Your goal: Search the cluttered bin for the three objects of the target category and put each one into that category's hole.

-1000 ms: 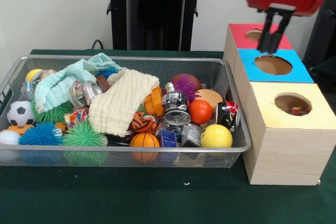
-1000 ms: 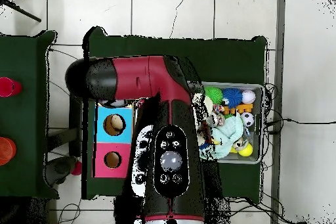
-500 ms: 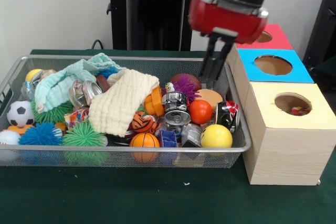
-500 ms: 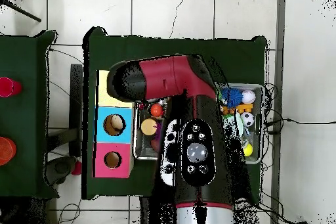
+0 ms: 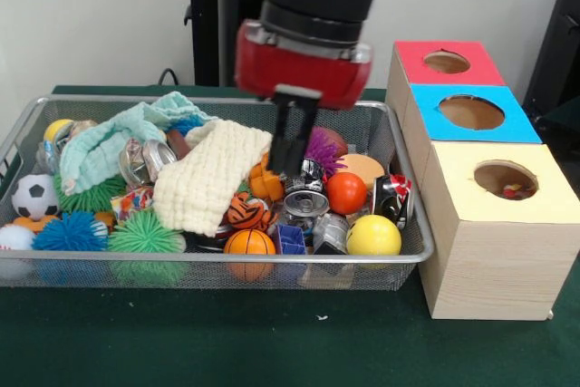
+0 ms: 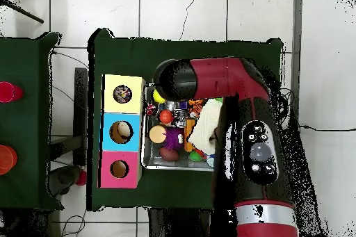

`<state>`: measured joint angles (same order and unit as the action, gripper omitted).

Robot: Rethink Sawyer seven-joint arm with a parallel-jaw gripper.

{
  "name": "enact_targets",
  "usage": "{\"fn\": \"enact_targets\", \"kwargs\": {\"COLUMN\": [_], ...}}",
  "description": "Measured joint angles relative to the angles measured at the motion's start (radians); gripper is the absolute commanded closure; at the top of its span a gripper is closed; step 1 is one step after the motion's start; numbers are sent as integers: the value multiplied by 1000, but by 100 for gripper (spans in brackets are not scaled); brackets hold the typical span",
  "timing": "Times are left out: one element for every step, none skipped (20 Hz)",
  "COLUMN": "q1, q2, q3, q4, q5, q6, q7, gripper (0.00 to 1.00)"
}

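A wire-mesh bin (image 5: 227,262) holds a jumble of balls, cans and cloths. My gripper (image 5: 288,162) hangs over the bin's middle, just above a silver can (image 5: 305,201) and beside a cream cloth (image 5: 208,178). An orange ball (image 5: 345,193), a purple spiky ball (image 5: 324,147) and a yellow ball (image 5: 372,236) lie to its left. Nothing shows held in it. In the overhead view the red arm (image 6: 222,85) covers the gripper and much of the bin (image 6: 144,158). The wooden box has a red hole top (image 5: 412,61), a blue one (image 5: 426,106) and a yellow one (image 5: 453,169).
A teal cloth (image 5: 109,138), a soccer ball (image 5: 34,195), green (image 5: 143,233) and blue (image 5: 71,231) spiky balls fill the bin's right. A small basketball (image 5: 249,243) and a black-red can (image 5: 394,197) sit near the front and left. Something lies inside the yellow hole (image 6: 123,94).
My gripper has travelled from above the red and blue holes rightward and down to the middle of the bin. The bin's contents have not shifted.
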<state>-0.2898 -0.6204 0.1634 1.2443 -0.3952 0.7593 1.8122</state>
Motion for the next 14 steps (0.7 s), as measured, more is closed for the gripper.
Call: {"fn": "enact_targets", "kwargs": {"q1": [-26,-49,-62,-75,-105,-127,-139,-151,-171,-181,-193,-217,-226,-236], "q2": [3,6,7,8,10,11,12,13,15,16,17,22,24,27], "q3": [19,36,45,55,76,91,99,107,120,126,133,147,152,157], "q4": [0,1,1,2,4,6,6,7,8,9,9,10,9,9], "q5": [-6,-10,-11,-13,-17,-20,-23,-25,-31,-34,-39,-47,-50,-54], "q6": [0,0,0,0,0,0,0,0,0,0,0,0,0,0], "q7": [-11,-22,-30,-38,-57,-72,-81,-91,-107,-115,-126,-150,-161,-172], "gripper": [100,100,100,100,100,100,100,100,100,100,100,100,100,100]}}
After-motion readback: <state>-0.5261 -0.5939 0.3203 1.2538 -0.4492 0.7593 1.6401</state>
